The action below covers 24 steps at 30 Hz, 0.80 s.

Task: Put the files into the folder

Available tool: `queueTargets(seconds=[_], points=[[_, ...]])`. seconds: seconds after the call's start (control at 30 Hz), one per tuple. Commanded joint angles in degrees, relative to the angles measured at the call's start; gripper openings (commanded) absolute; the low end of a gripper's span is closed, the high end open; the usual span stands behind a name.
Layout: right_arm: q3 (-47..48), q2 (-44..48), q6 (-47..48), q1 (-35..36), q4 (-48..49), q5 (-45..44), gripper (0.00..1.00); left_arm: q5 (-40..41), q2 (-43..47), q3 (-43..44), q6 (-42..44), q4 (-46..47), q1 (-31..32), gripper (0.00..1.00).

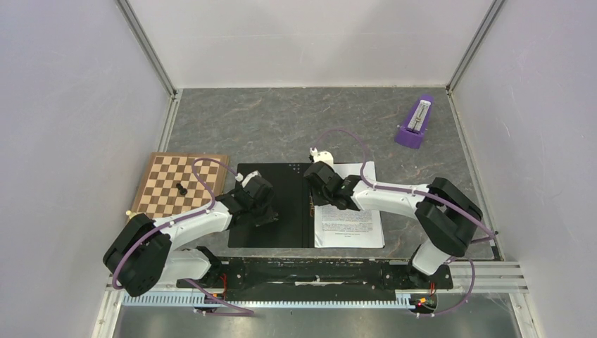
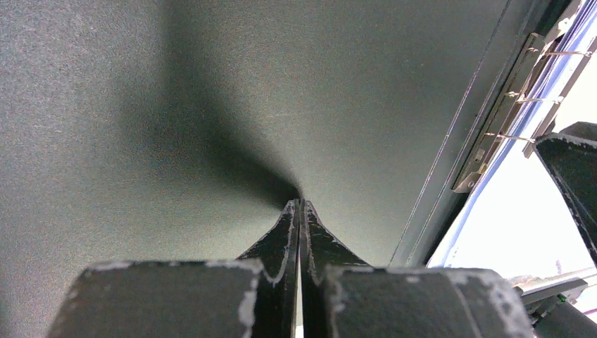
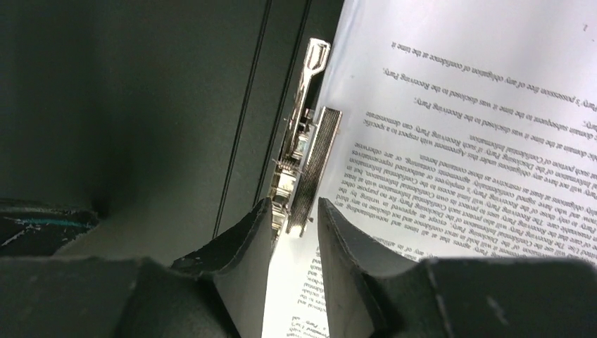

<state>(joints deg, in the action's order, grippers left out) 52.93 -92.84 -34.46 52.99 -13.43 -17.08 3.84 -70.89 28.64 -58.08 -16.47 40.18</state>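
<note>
folder [image 1: 281, 227] open near desk's near edge, spine running near-to-far | files [image 1: 352, 225] on its right leaf, same axis | left gripper [image 2: 299, 210] pinched closed on black leaf | right gripper [image 3: 294, 211] narrowly parted astride clip [image 3: 310, 155], grip unclear

The far part of the grey stone-patterned bench [image 1: 281, 120] is free, up to the purple wedge-shaped metronome [image 1: 415, 123] at the far right. At the left, the checkered wooden chessboard [image 1: 165, 179] carries one small black chess piece [image 1: 182, 189] and lies just beside the flat black-lined folder [image 1: 288, 222]. The left pincer [image 2: 299, 205], fingers together, occupies the left cover. The right pincer [image 3: 294, 204] straddles the metal spine clip [image 3: 303, 162], and its arm crosses above the white printed paper sheets [image 1: 352, 225].
</note>
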Motion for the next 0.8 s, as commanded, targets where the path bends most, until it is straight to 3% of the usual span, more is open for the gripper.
queueTargets(seconds=[0.0, 0.23, 0.77], points=[[3.7, -2.5, 1.1, -0.2, -0.1, -2.2, 0.33, 0.8, -0.6, 0.4, -2.5, -1.5, -0.6, 0.03], [3.9, -3.8, 1.2, -0.2, -0.9, -4.4, 0.32, 0.9, 0.1, 0.1, -2.5, -1.8, -0.8, 0.03], [0.2, -1.1, 0.4, -0.1, 0.6, -1.1, 0.13, 0.6, -1.0, 0.5, -2.4, -1.4, -1.0, 0.03]])
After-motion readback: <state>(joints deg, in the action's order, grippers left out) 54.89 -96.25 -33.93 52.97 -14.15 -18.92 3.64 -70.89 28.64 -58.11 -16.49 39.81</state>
